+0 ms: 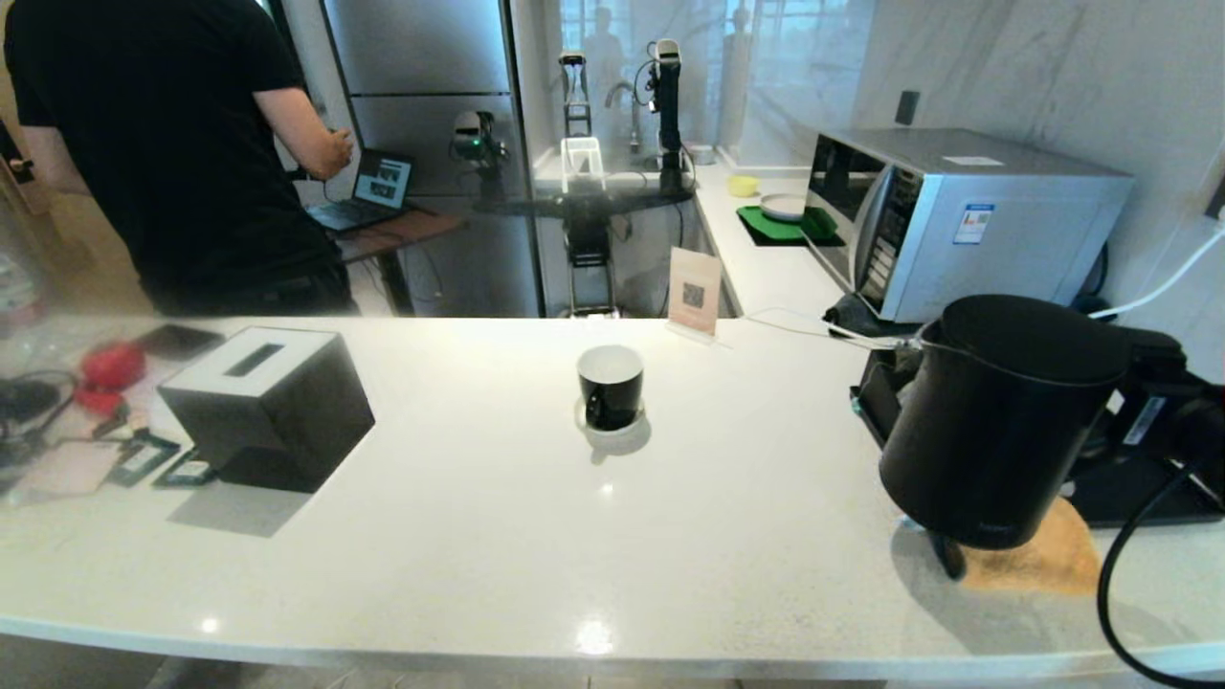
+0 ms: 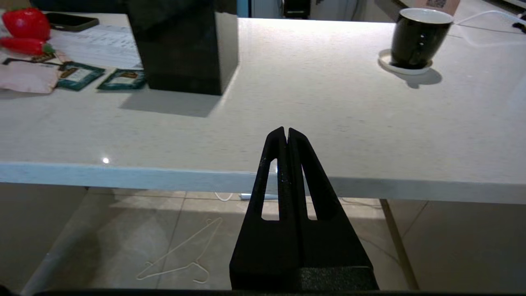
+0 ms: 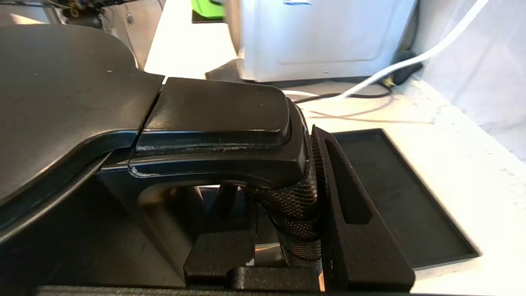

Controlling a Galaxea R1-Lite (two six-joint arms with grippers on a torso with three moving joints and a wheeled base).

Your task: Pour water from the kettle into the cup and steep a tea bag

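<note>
Closest to the head camera, the white counter [image 1: 536,536] runs bare along its front edge, a wide open strip between that edge and everything standing on it. On the right, the kettle [image 1: 995,421] is held about upright, its base lifted off a brown mat [image 1: 1048,560]. In the right wrist view the right gripper [image 3: 283,213] is clamped on the kettle's mesh-wrapped handle, one finger [image 3: 353,230] pressed against its outer side. Behind the kettle lies a black tray [image 3: 407,205], and beyond that a microwave [image 1: 957,220] by the wall.

Well apart from the kettle, the cup [image 1: 611,385] stands upright on its saucer [image 1: 612,431] mid-counter, with clear surface all round it. Farther left sit a black tissue box [image 1: 268,402] and, near it, flat green sachets [image 2: 102,77].

At the counter's front edge the left gripper [image 2: 286,132] points level, fingers pressed together, holding nothing. A person [image 1: 172,144] stands behind the counter.
</note>
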